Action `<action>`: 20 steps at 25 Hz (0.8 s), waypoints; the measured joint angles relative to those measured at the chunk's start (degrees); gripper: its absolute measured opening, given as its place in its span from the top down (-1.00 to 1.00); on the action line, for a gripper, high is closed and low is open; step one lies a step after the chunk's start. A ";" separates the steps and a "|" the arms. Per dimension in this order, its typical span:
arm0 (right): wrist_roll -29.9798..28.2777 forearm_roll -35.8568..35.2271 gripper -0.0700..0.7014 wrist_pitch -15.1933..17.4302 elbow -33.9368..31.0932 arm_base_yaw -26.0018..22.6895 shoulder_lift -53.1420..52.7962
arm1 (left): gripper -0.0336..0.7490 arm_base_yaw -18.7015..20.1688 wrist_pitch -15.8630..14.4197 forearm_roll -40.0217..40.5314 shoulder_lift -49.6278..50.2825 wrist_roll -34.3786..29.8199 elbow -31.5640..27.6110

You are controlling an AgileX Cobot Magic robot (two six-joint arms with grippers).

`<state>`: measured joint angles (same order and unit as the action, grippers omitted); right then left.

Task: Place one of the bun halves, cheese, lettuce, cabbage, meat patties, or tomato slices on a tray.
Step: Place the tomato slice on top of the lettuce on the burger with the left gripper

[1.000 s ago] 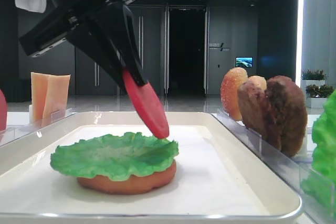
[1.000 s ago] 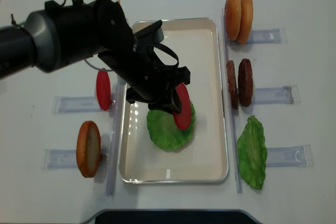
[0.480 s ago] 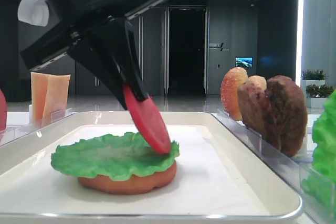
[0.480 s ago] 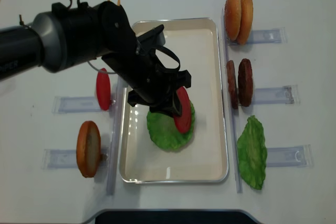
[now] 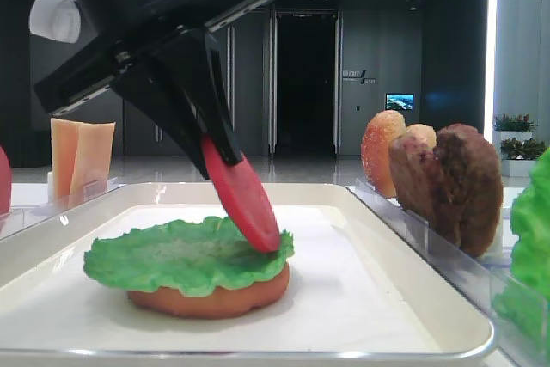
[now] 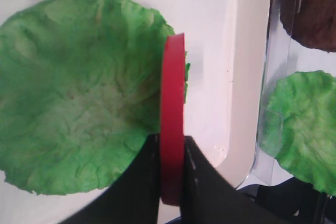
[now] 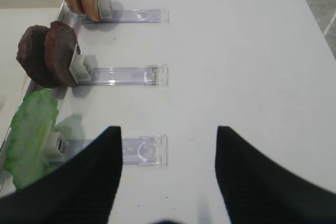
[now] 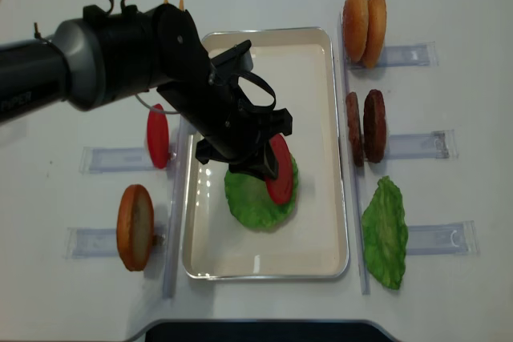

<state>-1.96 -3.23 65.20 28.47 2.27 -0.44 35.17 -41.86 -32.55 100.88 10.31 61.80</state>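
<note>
My left claw (image 8: 268, 167) pinches a tomato slice (image 5: 241, 193) on edge, its lower rim touching the lettuce (image 5: 176, 255) that lies over a bun half (image 5: 210, 300) on the tray (image 5: 412, 298). My right claw (image 7: 165, 171) hangs spread wide over the table (image 7: 236, 51), holding nothing

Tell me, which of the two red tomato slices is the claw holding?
The tomato slice over the tray, tilted with its lower edge on the lettuce. The other slice stands alone in its holder left of the tray.
</note>
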 joint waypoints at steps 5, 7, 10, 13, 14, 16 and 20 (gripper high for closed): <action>0.00 0.00 -0.24 0.00 0.00 0.00 0.00 | 0.61 0.00 -0.52 0.70 0.00 1.86 0.00; 0.00 0.00 -0.24 0.00 0.00 0.00 0.00 | 0.45 0.00 -0.87 0.94 0.00 2.25 0.00; 0.00 0.00 -0.24 0.00 0.00 0.00 0.00 | 0.19 0.00 -1.16 1.52 0.00 2.57 0.00; 0.00 0.00 -0.24 0.00 0.00 0.00 0.00 | 0.00 0.00 -2.01 2.51 0.00 3.31 0.00; 0.00 0.00 -0.24 0.00 0.00 0.00 0.00 | -0.05 0.00 -2.35 2.81 0.00 3.44 0.00; 0.00 0.00 -0.24 0.00 0.00 0.00 0.00 | -0.11 0.00 -2.81 3.56 0.00 3.71 0.00; 0.00 0.00 -0.24 0.00 0.00 0.00 0.00 | -0.19 0.00 -3.78 5.21 0.00 4.99 0.00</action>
<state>-1.96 -3.23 65.20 28.47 2.27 -0.44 35.17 -45.63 -27.34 100.88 15.30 61.80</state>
